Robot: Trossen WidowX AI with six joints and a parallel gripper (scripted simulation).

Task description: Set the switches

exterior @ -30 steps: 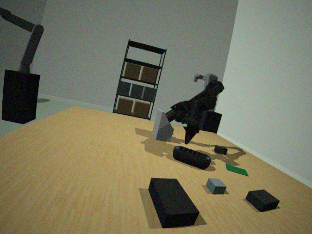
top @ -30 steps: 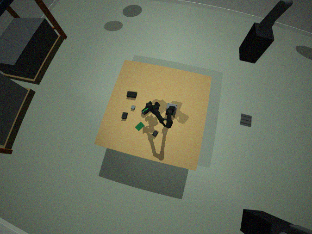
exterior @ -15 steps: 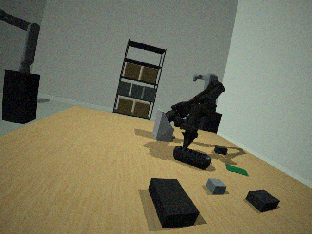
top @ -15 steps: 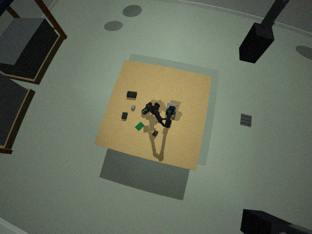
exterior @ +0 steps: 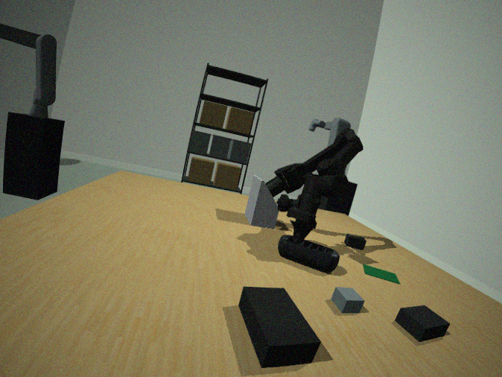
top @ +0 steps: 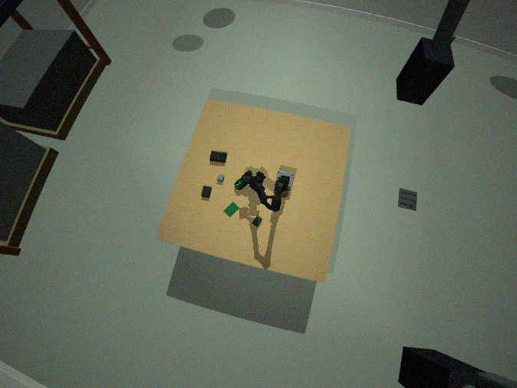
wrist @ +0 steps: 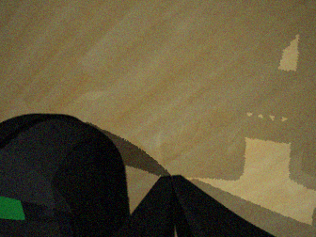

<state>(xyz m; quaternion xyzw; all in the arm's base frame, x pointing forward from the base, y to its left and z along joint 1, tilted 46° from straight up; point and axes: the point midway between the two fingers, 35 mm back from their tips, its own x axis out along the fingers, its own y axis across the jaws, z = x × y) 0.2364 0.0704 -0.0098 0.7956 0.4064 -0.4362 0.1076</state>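
Observation:
The dark controller unit (top: 239,184) (exterior: 316,257) (wrist: 89,183) sits on its base on the bench, green showing on its switches in the top view. In the wrist view only one rounded end and a bit of one green switch face (wrist: 10,208) show at lower left. My gripper (exterior: 299,240) (wrist: 171,185) is shut and empty. It points down close to one end of the unit, its tips just right of that end in the wrist view. I cannot tell whether they touch it. The arm hides part of the unit in the top view. The underside label is hidden.
Around the unit lie a large black box (top: 218,156) (exterior: 279,320), a small grey block (top: 220,178) (exterior: 348,299), a smaller dark box (top: 205,192) (exterior: 421,322), a green board (top: 232,209) (exterior: 380,274) and a dark block (top: 257,221) (exterior: 354,241). The arm's grey mount (exterior: 263,211) stands behind.

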